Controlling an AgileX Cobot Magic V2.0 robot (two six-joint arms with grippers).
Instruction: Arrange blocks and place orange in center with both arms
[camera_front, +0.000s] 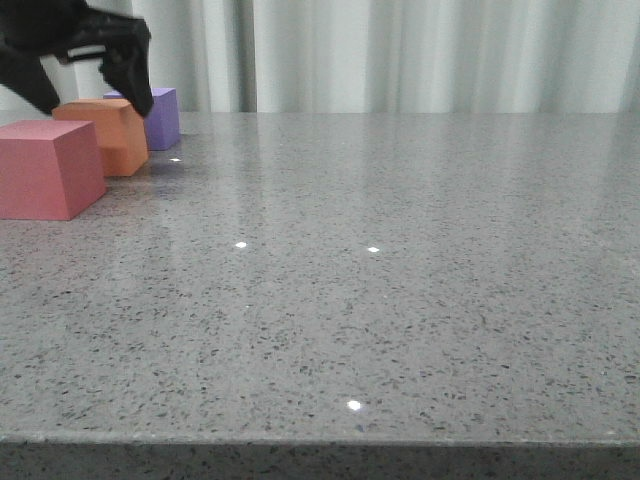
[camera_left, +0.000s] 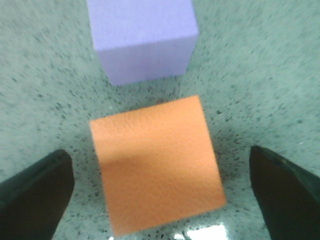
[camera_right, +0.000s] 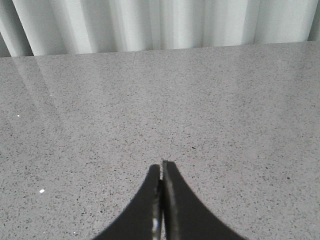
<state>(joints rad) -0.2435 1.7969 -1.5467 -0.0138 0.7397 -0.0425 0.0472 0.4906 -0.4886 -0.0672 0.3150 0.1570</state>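
The grey speckled stone surface (camera_front: 400, 280) fills most of the front view, running back to a wall of pale pleated curtains (camera_front: 420, 50). All the objects sit far out toward ten o'clock from the middle of that view.

The left gripper (camera_front: 95, 95), a black two-fingered tool with curved pincer fingers, hangs over the blocks at the upper left of the front view. Its jaws stand wide apart. In the left wrist view the two dark fingers (camera_left: 35, 195) lie on either side of the orange block, each well clear of its flanks and touching nothing.

The right gripper (camera_right: 161, 172) shows only in its own wrist view, where its jaws are pressed together with just a thin seam between them, holding nothing, above bare stone.

The matte red-pink cube (camera_front: 45, 168) is nearest the camera of the three and looks the largest in the front view. It rests flat on the surface at the left edge.

The matte orange cube (camera_front: 108, 135) sits just behind it, toward one o'clock from the red-pink one, between the other two blocks. It stands flat on the surface under the open left gripper.

The matte purple cube (camera_front: 160, 118) lies farthest back, toward one o'clock again from the orange cube. The left wrist view shows a narrow strip of surface between these two, so they are close but apart.
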